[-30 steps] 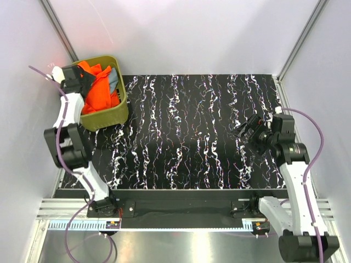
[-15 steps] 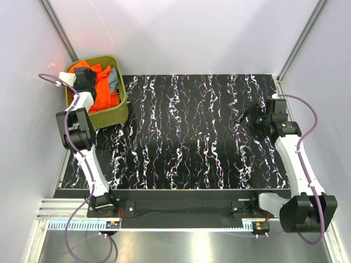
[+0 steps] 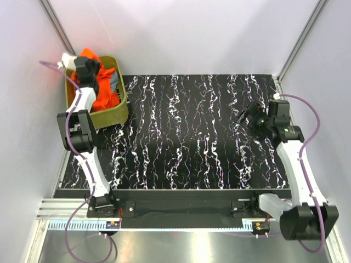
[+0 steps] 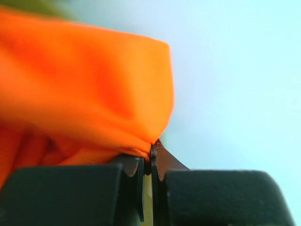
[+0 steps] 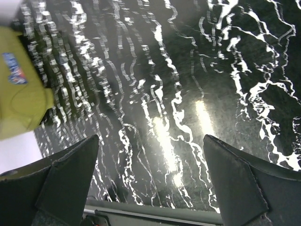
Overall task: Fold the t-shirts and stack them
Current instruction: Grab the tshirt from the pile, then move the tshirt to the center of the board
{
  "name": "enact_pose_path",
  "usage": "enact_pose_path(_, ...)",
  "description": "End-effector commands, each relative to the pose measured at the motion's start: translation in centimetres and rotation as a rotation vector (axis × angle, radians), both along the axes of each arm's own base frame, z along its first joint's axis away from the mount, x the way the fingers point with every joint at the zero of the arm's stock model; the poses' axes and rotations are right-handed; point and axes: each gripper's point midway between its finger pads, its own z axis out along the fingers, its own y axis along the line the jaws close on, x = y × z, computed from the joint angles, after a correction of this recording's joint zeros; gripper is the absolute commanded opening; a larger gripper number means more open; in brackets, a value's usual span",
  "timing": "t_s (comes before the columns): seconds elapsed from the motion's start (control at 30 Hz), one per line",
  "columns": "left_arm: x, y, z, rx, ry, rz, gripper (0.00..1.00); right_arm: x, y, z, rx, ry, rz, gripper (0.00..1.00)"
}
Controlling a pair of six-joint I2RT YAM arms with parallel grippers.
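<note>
Left wrist view: the left gripper point(image 4: 150, 162) is clamped on an orange t-shirt point(image 4: 84, 94) above the olive-green bin point(image 3: 112, 116), likely to pull it out for folding, while the right gripper point(image 3: 247, 116) hangs apart over the surface point(image 3: 186, 142).

The bin point(image 3: 109, 115) sits in the table's point(image 3: 192, 142) far-left corner, t-shirts point(image 3: 101, 93) inside; my left gripper point(image 4: 150, 160) above it, right gripper point(image 5: 150, 139) near the right edge.

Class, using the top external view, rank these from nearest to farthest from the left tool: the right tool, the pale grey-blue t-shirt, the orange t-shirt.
1. Orange t-shirt: pinched in the left tool, over the far-left corner of the olive-green bin.
2. Pale grey-blue t-shirt: inside the bin, right side.
3. Right tool: far across the table, right side.
</note>
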Motion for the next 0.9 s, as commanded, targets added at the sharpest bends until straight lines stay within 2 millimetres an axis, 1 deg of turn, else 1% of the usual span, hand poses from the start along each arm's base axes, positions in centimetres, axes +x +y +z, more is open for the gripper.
enact_pose_path(0.0, -4.5, -8.3, 19.7, 0.154, -0.415, -0.222, 0.0, -2.3, 1.5, 2.2, 0.012, -0.091, 0.086, 1.0)
enact_pose_path(0.03, -5.4, -9.7, 21.1, 0.157, -0.441, -0.278, 0.0, -2.9, 1.6, 2.1, 0.014, -0.087, 0.091, 1.0)
enact_pose_path(0.07, -7.4, -10.8, 24.3, 0.172, -0.498, -0.299, 0.0, -3.5, 1.9, 2.6, 0.014, -0.107, 0.104, 1.0)
enact_pose_path(0.1, -8.5, -12.2, 25.7, 0.18, -0.522, -0.322, 0.0, -3.9, 2.1, 2.6, 0.015, -0.107, 0.111, 1.0)
enact_pose_path(0.13, -9.8, -13.1, 26.9, 0.187, -0.531, -0.335, 0.0, -4.4, 2.4, 2.4, 0.018, -0.1, 0.118, 1.0)
enact_pose_path(0.17, -12.3, -13.9, 29.8, 0.219, -0.579, -0.346, 0.0, -4.9, 2.8, 2.7, 0.031, -0.108, 0.129, 1.0)
enact_pose_path(0.2, -13.9, -15.6, 31.4, 0.23, -0.608, -0.378, 0.0, -5.2, 3.0, 2.4, 0.037, -0.101, 0.127, 1.0)
enact_pose_path(0.23, -15.2, -16.7, 32.3, 0.244, -0.614, -0.415, 0.0, -5.5, 3.1, 2.2, 0.041, -0.094, 0.126, 1.0)
enact_pose_path(0.27, -17.8, -18.3, 34.4, 0.279, -0.651, -0.445, 0.0, -5.8, 3.3, 2.2, 0.049, -0.095, 0.127, 1.0)
enact_pose_path(0.3, -19.3, -21.2, 34.9, 0.286, -0.644, -0.527, 0.0, -6.0, 3.3, 1.8, 0.054, -0.084, 0.126, 1.0)
enact_pose_path(0.33, -20.7, -22.8, 35.3, 0.3, -0.648, -0.567, 0.0, -6.2, 3.4, 1.6, 0.06, -0.078, 0.126, 1.0)
enact_pose_path(0.37, -23.0, -24.1, 36.3, 0.34, -0.666, -0.6, 0.0, -6.4, 3.6, 1.6, 0.067, -0.079, 0.128, 1.0)
enact_pose_path(0.4, -24.3, -27.1, 35.3, 0.331, -0.653, -0.682, 0.0, -6.5, 3.8, 1.4, 0.072, -0.074, 0.137, 1.0)
enact_pose_path(0.43, -25.2, -28.5, 34.0, 0.322, -0.618, -0.734, 0.0, -6.7, 3.9, 1.5, 0.074, -0.073, 0.138, 1.0)
enact_pose_path(0.47, -27.3, -29.2, 34.1, 0.308, -0.632, -0.766, 0.0, -6.8, 4.0, 1.6, 0.077, -0.074, 0.141, 1.0)
enact_pose_path(0.5, -27.5, -31.3, 30.4, 0.278, -0.56, -0.835, 0.0, -6.9, 4.0, 1.7, 0.074, -0.075, 0.143, 1.0)
enact_pose_path(0.53, -28.1, -32.1, 28.4, 0.261, -0.514, -0.86, 0.01, -7.0, 4.0, 1.8, 0.07, -0.076, 0.148, 1.0)
enact_pose_path(0.57, -29.1, -32.9, 25.1, 0.24, -0.449, -0.901, 0.06, -7.1, 3.9, 1.7, 0.064, -0.076, 0.149, 1.0)
enact_pose_path(0.6, -30.5, -34.7, 22.8, 0.228, -0.395, -0.968, 0.15, -7.3, 3.9, 1.7, 0.061, -0.07, 0.152, 1.0)
enact_pose_path(0.63, -31.5, -35.7, 20.6, 0.232, -0.346, -1.023, 0.29, -7.4, 4.0, 1.6, 0.064, -0.066, 0.161, 1.0)
enact_pose_path(0.67, -32.4, -36.2, 17.4, 0.267, -0.273, -1.059, 0.79, -7.5, 4.2, 1.4, 0.064, -0.054, 0.173, 1.0)
enact_pose_path(0.7, -33.5, -37.1, 14.9, 0.277, -0.201, -1.104, 0.96, -7.7, 4.4, 1.3, 0.074, -0.04, 0.19, 1.0)
enact_pose_path(0.73, -34.3, -37.0, 11.2, 0.285, -0.068, -1.131, 0.99, -7.9, 4.7, 1.1, 0.078, -0.032, 0.205, 1.0)
enact_pose_path(0.77, -35.1, -36.7, 9.0, 0.317, -0.003, -1.146, 0.99, -8.0, 4.8, 0.7, 0.08, -0.016, 0.217, 1.0)
enact_pose_path(0.8, -36.2, -36.8, 5.6, 0.337, 0.096, -1.172, 0.99, -8.2, 5.0, 0.0, 0.087, 0.007, 0.23, 1.0)
enact_pose_path(0.83, -37.3, -35.8, 2.7, 0.363, 0.212, -1.165, 0.99, -8.3, 5.1, -0.4, 0.088, 0.02, 0.238, 1.0)
enact_pose_path(0.87, -38.0, -35.1, 0.7, 0.407, 0.283, -1.17, 0.99, -8.4, 5.4, -1.1, 0.085, 0.039, 0.254, 1.0)
